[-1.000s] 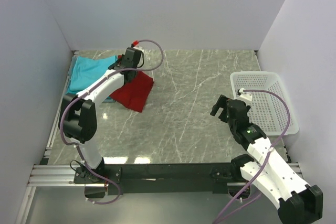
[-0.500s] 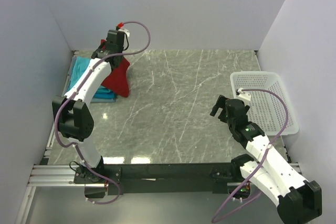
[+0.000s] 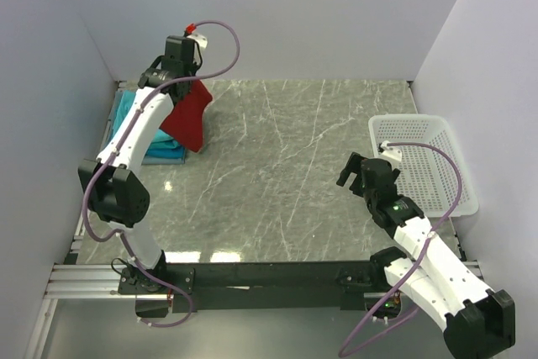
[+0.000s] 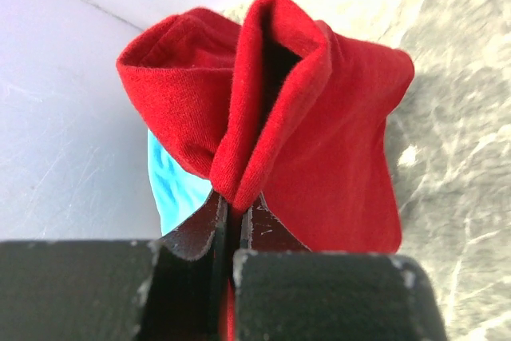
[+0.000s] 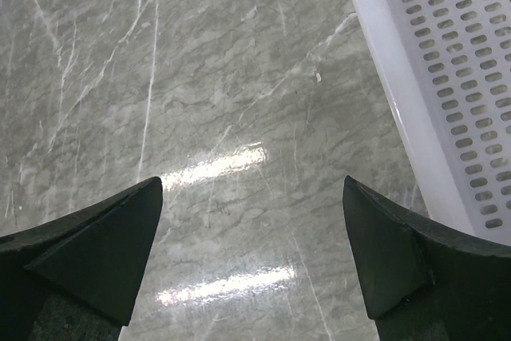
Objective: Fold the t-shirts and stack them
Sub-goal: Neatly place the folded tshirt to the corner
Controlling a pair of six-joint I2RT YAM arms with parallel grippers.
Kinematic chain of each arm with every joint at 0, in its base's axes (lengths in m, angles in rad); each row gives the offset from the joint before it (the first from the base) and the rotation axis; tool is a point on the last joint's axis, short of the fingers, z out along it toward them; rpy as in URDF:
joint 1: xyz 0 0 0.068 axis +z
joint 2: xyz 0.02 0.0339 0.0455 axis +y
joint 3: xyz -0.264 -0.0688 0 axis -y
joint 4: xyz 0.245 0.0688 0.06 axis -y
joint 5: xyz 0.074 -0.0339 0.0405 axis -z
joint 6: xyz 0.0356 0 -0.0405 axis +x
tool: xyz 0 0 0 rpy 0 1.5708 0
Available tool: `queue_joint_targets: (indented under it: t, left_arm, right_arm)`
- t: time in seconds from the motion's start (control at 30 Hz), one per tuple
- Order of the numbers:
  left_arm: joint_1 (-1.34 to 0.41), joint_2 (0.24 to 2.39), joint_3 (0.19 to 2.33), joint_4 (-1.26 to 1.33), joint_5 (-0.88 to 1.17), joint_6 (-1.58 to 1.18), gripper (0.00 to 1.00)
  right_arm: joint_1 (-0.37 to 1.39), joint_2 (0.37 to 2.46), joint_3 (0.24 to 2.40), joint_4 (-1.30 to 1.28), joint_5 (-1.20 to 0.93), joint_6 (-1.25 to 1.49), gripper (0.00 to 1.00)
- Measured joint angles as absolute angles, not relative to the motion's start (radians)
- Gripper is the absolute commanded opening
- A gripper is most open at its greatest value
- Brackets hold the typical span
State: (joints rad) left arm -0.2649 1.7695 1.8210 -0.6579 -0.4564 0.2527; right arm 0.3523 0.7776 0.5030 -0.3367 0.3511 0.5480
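Note:
My left gripper [image 3: 178, 81] is shut on the dark red t-shirt [image 3: 188, 117], which hangs from it, lifted over the back left of the table. In the left wrist view the red shirt [image 4: 319, 141] is pinched as a fold between the jaws [image 4: 234, 207]. Teal t-shirts [image 3: 136, 124] lie stacked flat under and left of it, by the left wall; a strip of teal [image 4: 172, 189] shows behind the red cloth. My right gripper [image 3: 351, 171] is open and empty above bare table, left of the basket, its fingertips [image 5: 120, 229] wide apart.
A white lattice basket [image 3: 424, 161] stands at the right edge, its rim [image 5: 399, 109] beside my right gripper. White walls close in the left, back and right. The marble tabletop [image 3: 294, 166] spreads between the arms.
My left gripper has lifted the red shirt off the table and carried it back and left, over the teal stack. The right arm has barely moved.

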Motion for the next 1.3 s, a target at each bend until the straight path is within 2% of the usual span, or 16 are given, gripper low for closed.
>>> queue_joint_targets:
  t: [0.4, 1.1, 1.3]
  left_arm:
    - [-0.265, 1.729, 1.928, -0.688, -0.435, 0.217, 0.01]
    - [-0.176, 1.729, 1.928, -0.690, -0.451, 0.233, 0.01]
    - [-0.120, 1.705, 1.861, -0.636, -0.408, 0.260, 0.01]
  right_arm:
    - [0.349, 0.771, 0.503, -0.337, 0.351, 0.549, 1.00]
    - [0.344, 0.788, 0.503, -0.337, 0.352, 0.549, 1.00]
    - [0.342, 0.796, 0.503, -0.337, 0.351, 0.549, 1.00]
